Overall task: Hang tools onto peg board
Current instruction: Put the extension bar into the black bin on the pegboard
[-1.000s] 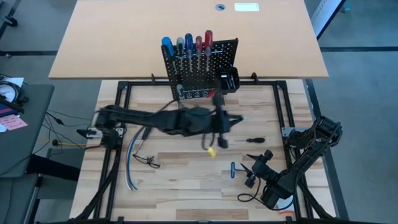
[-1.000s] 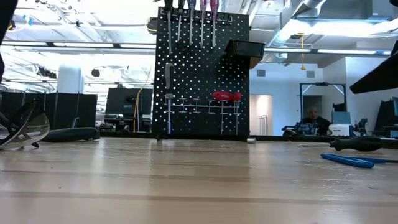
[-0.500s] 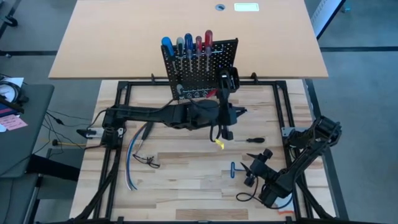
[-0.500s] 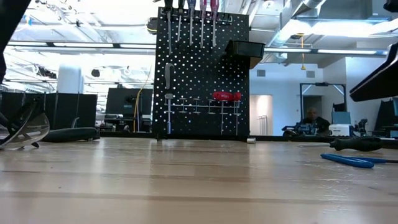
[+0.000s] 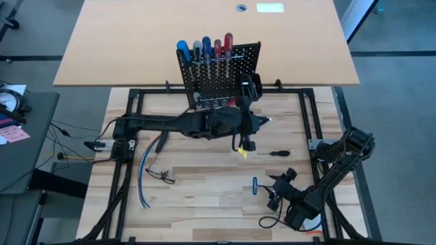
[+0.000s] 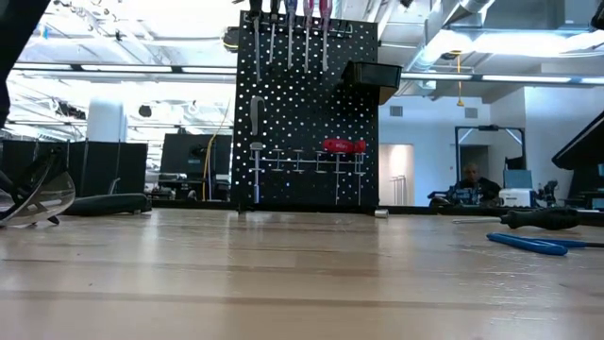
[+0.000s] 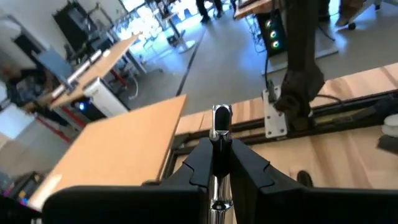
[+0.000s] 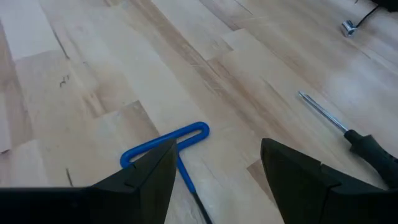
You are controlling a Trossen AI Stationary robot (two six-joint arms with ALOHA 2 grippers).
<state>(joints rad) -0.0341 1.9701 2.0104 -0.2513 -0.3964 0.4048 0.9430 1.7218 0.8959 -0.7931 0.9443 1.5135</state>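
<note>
Nearest to me, the right pincer (image 5: 279,188) hung with its fingers apart over the wooden desk (image 5: 204,197), just above a blue T-handled key (image 8: 168,149) lying flat. A little beyond that key lay a black-handled screwdriver (image 5: 278,154). Further in, the left pincer (image 5: 243,139) was closed on a slim metal tool (image 7: 219,143) with a silver end, just in front of the peg board (image 5: 219,78). The board stood upright at the far edge of the desk, with screwdrivers (image 5: 204,47) lined along its top, something red (image 6: 343,145) hung on its face, and a small black bin (image 6: 373,74) at its side.
</note>
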